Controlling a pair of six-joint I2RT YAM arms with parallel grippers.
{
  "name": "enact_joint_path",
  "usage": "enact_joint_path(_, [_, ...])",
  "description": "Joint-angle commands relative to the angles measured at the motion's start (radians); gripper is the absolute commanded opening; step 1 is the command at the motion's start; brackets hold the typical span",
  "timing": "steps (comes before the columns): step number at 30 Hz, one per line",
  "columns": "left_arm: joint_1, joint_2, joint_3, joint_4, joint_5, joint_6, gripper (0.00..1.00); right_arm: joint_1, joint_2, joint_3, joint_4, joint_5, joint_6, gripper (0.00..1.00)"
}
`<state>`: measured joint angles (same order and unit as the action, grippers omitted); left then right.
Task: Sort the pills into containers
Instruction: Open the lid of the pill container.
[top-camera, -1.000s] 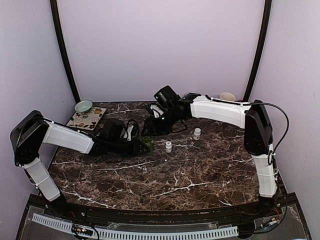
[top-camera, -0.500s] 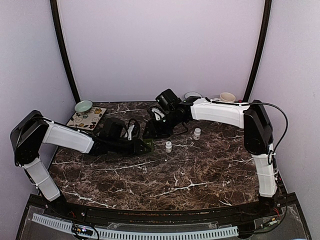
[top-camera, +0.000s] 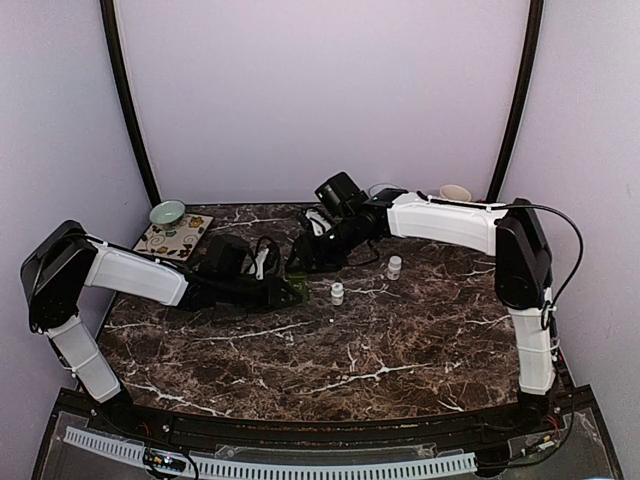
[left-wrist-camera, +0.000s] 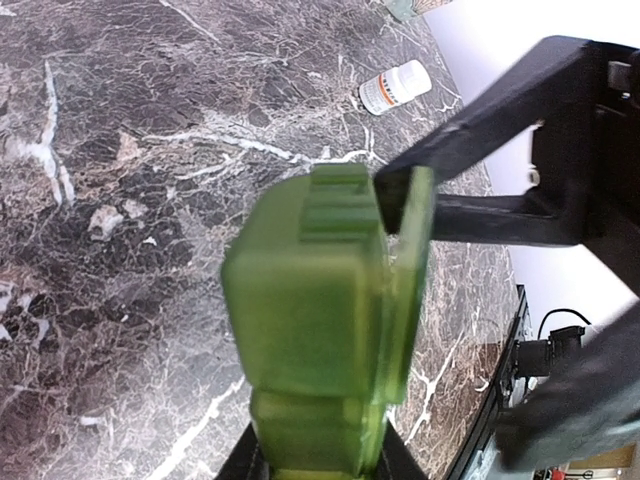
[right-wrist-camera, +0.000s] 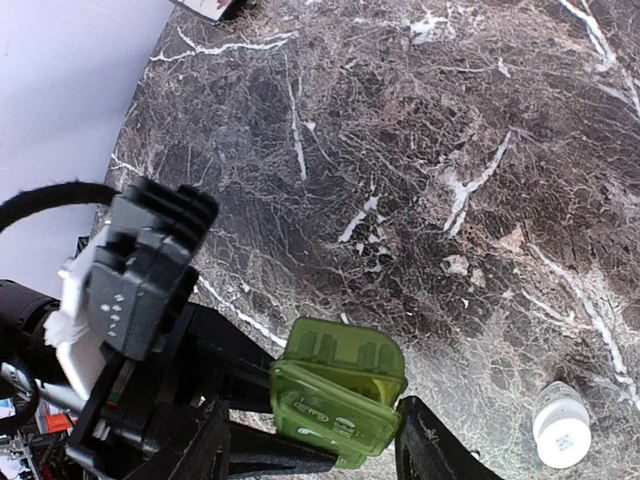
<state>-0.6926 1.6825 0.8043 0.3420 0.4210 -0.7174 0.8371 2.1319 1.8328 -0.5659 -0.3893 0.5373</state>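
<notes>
While overhead blurs it, wrist views show a green pill box (left-wrist-camera: 310, 310).

- You won't find a single word or number here that you can actually read.
- The bottle (left-wrist-camera: 395, 87) has a white label with an orange band, but its print is too small.
- The green box (right-wrist-camera: 340, 385) shows oval marks on its front edge, too blurred to read.
</notes>
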Motion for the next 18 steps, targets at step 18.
enact_joint_path(18, [0.001, -0.027, 0.028, -0.034, -0.016, 0.015, 0.23, 0.016, -0.078, 0.001, 0.067, -0.105, 0.016, 0.52])
